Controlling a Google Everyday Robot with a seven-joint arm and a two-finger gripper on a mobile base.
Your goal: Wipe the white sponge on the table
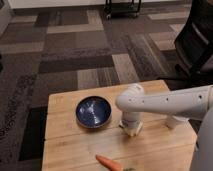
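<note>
My gripper (131, 128) points straight down at the wooden table (70, 145), just right of the table's middle. Its white arm (170, 102) reaches in from the right. A small pale part shows at the gripper's lower end. The gripper's body hides most of it, so I cannot tell whether it is just the fingers or whether anything is held.
A dark blue bowl (94, 111) stands on the table just left of the gripper. An orange carrot (108, 163) lies at the table's front edge. A black office chair (199, 42) stands at the right, beyond the table. A black cart (122, 7) is far back on the carpet.
</note>
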